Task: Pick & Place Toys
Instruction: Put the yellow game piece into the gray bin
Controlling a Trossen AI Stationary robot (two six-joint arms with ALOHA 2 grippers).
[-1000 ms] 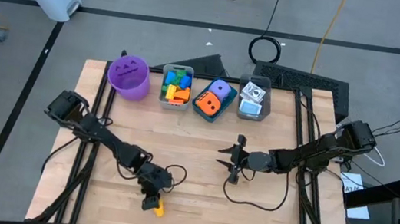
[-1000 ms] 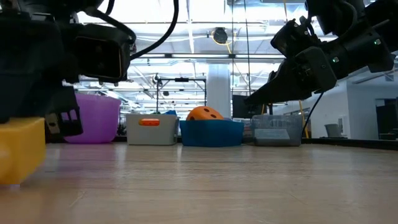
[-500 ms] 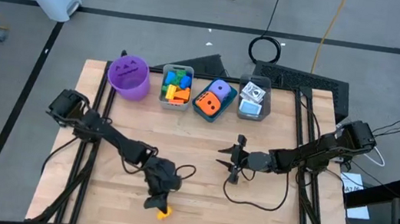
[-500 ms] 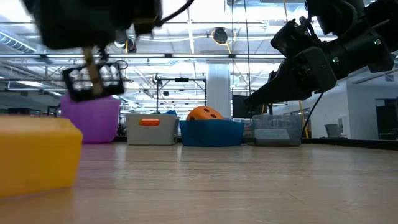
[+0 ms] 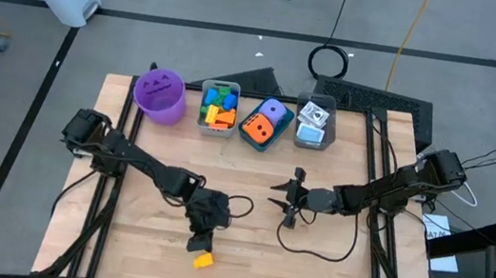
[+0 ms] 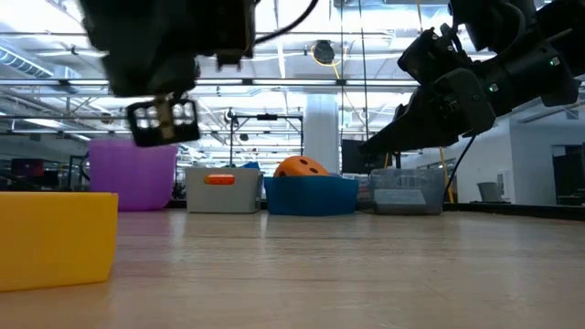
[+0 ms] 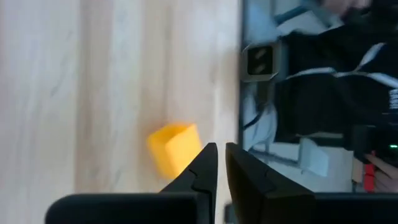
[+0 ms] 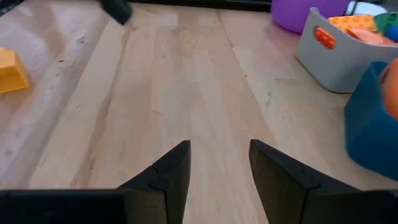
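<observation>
Yellow brick on the wooden table, near its front edge, lying free. Left gripper just behind the brick and above it, fingers pressed together with only a thin slit between them, holding nothing; in the left wrist view the brick lies just beyond and to one side of the fingertips, not between them. The low view shows the brick resting flat on the table while the left gripper hangs clear of the surface — no contact between the two.

Right gripper near the middle of the table, well apart from the brick; its fingers stand partly spread and empty over bare wood.

Along the far edge, in a row: purple cup, grey bin with coloured bricks, blue bin with an orange die and a purple die, clear bin with printed cubes.
</observation>
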